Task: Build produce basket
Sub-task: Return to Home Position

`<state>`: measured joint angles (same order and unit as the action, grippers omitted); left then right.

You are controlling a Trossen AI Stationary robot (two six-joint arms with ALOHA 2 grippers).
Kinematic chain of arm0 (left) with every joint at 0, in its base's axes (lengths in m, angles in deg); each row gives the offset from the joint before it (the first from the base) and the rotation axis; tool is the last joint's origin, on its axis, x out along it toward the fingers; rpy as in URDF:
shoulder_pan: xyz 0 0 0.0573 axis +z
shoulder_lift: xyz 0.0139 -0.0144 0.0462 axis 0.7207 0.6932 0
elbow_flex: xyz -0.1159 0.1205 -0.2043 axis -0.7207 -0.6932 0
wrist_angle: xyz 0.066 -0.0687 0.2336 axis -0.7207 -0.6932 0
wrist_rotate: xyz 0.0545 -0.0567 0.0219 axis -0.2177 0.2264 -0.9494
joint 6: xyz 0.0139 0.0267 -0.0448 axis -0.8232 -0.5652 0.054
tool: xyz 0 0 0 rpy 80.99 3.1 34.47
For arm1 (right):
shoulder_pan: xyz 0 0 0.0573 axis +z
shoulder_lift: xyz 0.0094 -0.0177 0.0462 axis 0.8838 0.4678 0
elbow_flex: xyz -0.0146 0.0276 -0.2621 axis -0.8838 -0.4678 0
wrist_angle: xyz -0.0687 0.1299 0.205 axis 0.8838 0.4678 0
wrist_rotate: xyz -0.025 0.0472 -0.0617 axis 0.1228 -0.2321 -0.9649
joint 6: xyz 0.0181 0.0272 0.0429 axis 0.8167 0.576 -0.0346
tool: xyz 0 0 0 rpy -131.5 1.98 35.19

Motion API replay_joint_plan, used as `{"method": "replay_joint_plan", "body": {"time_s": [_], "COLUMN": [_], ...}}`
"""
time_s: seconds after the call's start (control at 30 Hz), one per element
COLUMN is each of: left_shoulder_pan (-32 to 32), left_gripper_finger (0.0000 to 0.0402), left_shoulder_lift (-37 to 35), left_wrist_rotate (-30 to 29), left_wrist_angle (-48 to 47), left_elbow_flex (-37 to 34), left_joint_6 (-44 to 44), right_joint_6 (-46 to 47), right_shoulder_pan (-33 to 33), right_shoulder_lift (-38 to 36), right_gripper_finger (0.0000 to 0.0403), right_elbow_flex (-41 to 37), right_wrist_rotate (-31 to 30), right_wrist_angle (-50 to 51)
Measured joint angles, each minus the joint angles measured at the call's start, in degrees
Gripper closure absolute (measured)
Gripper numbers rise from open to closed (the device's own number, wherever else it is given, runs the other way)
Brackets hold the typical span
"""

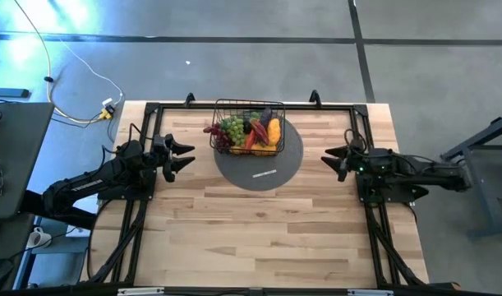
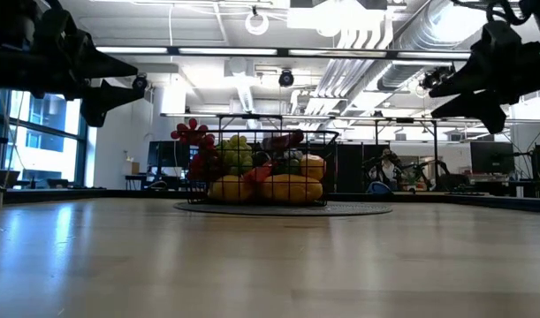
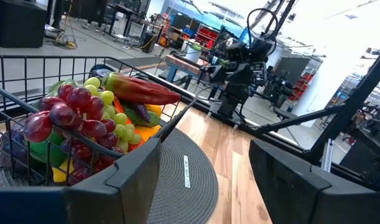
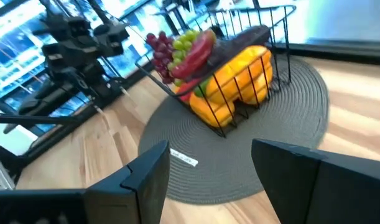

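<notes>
Bare wooden table [image 2: 270, 265] fills the foreground of the low view, with nothing lying on the near planks.

Left side: the left gripper [image 1: 187, 156] is held above the table near its left edge, pointing inward toward the centre. Its fingers [image 3: 134, 168] are spread apart with nothing between them – released and empty. It stands well clear of the basket and does not touch the mat.

Centre: the basket [image 1: 249, 102] sits upright on the far half of a round grey mat [image 1: 263, 168], toward the table's back edge. A small white label [image 1: 264, 173] lies on the mat's bare near half. The produce is all inside the basket, heaped above the rim. Noted from left to right in the high view:
- red grapes [image 1: 215, 131], spilling over the left rim
- green grapes [image 1: 233, 128], just beside them
- a red pepper [image 1: 257, 130], lying across the top of the pile
- a yellow-orange fruit [image 1: 274, 131], pressed against the right-hand wire wall

A dark purple eggplant lies at the top of the heap, toward the back.

Right side: the right gripper [image 1: 330, 158] is raised above the table just beyond the mat's right edge, facing the left one across the basket. Its fingers [image 4: 146, 174] are parted and hold nothing – released, apart from the basket and the mat.
</notes>
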<state>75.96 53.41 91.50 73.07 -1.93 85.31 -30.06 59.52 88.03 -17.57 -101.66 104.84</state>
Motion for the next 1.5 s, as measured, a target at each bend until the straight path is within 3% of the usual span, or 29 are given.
{"method": "replay_joint_plan", "body": {"time_s": [0.17, 0.47, 0.83, 1.1, 1.5], "left_shoulder_pan": [0.0, 0.0, 0.0, 0.0, 0.0], "left_gripper_finger": [0.0165, 0.0165, 0.0165, 0.0165, 0.0165], "left_shoulder_lift": [0.0, 0.0, 0.0, 0.0, 0.0], "left_wrist_rotate": [0.0, 0.0, 0.0, 0.0, 0.0], "left_wrist_angle": [0.0, 0.0, 0.0, 0.0, 0.0], "left_elbow_flex": [0.0, 0.0, 0.0, 0.0, 0.0], "left_joint_6": [0.0, 0.0, 0.0, 0.0, 0.0], "right_joint_6": [-2.7, -5.2, -8.0, -1.0, -1.0], "right_shoulder_pan": [0.0, 0.0, 0.1, 0.0, 0.0], "right_shoulder_lift": [-4.8, -4.6, -4.6, -4.4, -4.4], "right_gripper_finger": [0.0194, 0.0194, 0.0194, 0.0194, 0.0194], "right_elbow_flex": [-2.3, -6.4, -6.5, -6.4, -6.4], "right_wrist_rotate": [0.4, 2.9, 4.2, 1.2, 1.4], "right_wrist_angle": [-1.8, -11.1, -12.8, -10.6, -10.4]}}
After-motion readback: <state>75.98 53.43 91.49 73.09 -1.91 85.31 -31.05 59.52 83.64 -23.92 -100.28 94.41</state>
